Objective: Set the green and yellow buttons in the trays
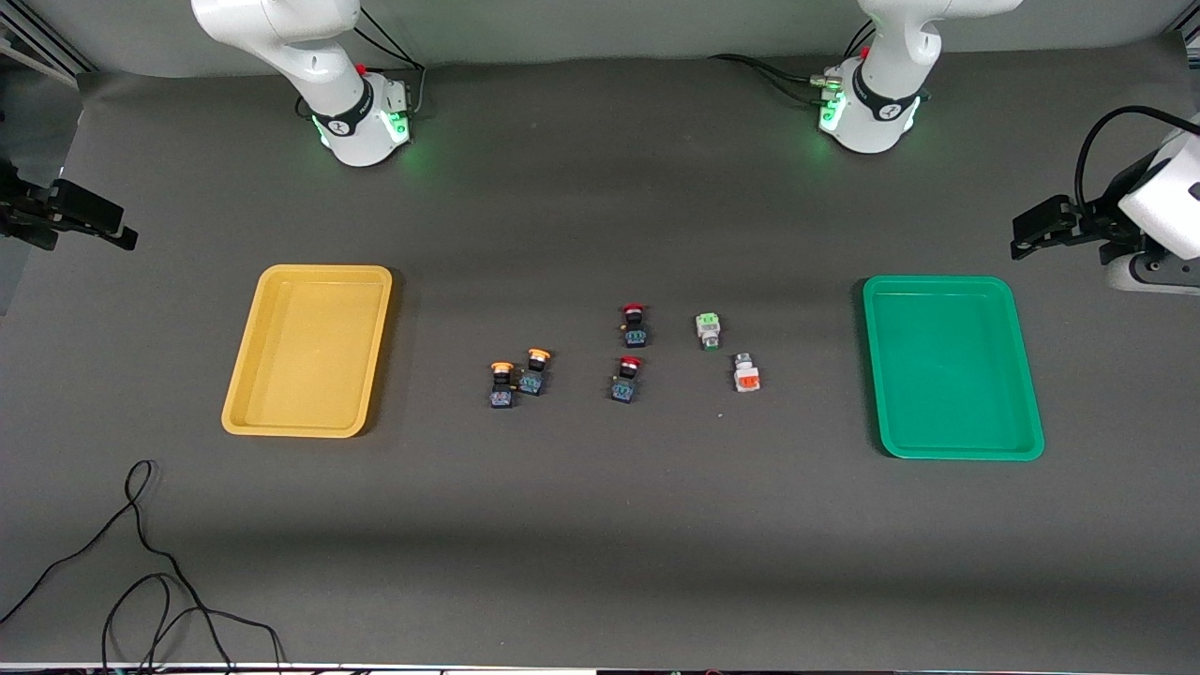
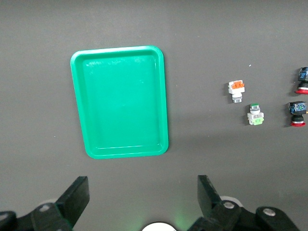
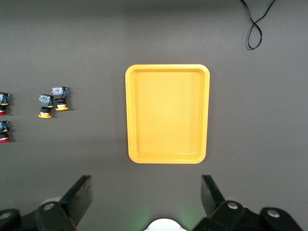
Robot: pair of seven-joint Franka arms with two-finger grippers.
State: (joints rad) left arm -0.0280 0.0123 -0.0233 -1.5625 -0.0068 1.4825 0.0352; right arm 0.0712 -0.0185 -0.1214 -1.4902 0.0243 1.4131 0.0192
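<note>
Two yellow-capped buttons (image 1: 502, 384) (image 1: 536, 370) stand together mid-table, toward the empty yellow tray (image 1: 309, 349). Two white-bodied buttons, one green-faced (image 1: 709, 330) and one orange-red-faced (image 1: 746, 373), lie toward the empty green tray (image 1: 952, 366). My left gripper (image 2: 143, 180) hangs open and empty high over the table between its base and the green tray (image 2: 120, 101). My right gripper (image 3: 147, 179) hangs open and empty over the stretch between its base and the yellow tray (image 3: 167, 113). Both grippers show in the front view.
Two red-capped buttons (image 1: 635, 324) (image 1: 626, 379) stand between the yellow-capped pair and the white pair. A black cable (image 1: 141, 562) loops at the table's near corner by the right arm's end. My black grippers jut in at both table ends.
</note>
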